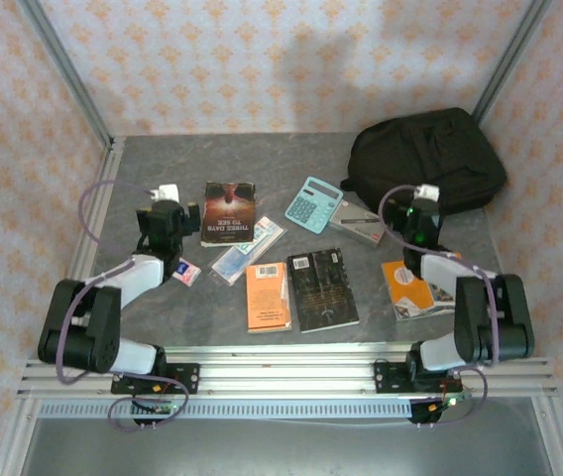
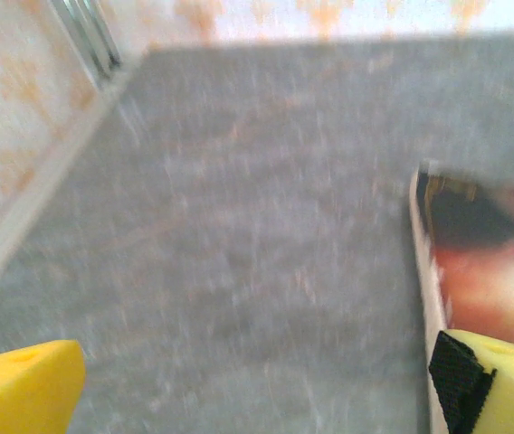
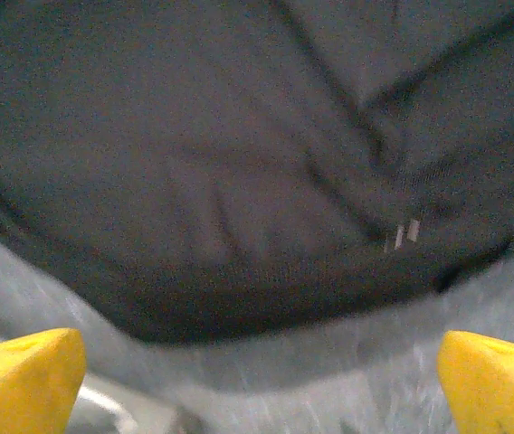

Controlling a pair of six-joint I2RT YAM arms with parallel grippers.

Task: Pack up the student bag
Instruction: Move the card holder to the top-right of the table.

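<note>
The student bag (image 1: 428,157), a large black fabric backpack, lies at the back right of the table; its dark cloth (image 3: 239,163) spreads across the right wrist view. My right gripper (image 1: 422,210) hovers just in front of the bag, open, with nothing between its yellow fingertips (image 3: 22,380). My left gripper (image 1: 168,213) is at the left, open and empty, its yellow fingertips (image 2: 17,389) wide apart over bare table. A dark red-and-black book (image 1: 228,211) lies just right of it, its edge (image 2: 483,262) visible in the left wrist view.
On the grey table (image 1: 143,159) lie a teal calculator (image 1: 312,204), a grey box (image 1: 359,222), a clear ruler (image 1: 247,250), an orange book (image 1: 268,296), a black book (image 1: 322,288), an orange-covered book (image 1: 408,288) and a small card (image 1: 186,272). Frame posts stand at the back corners.
</note>
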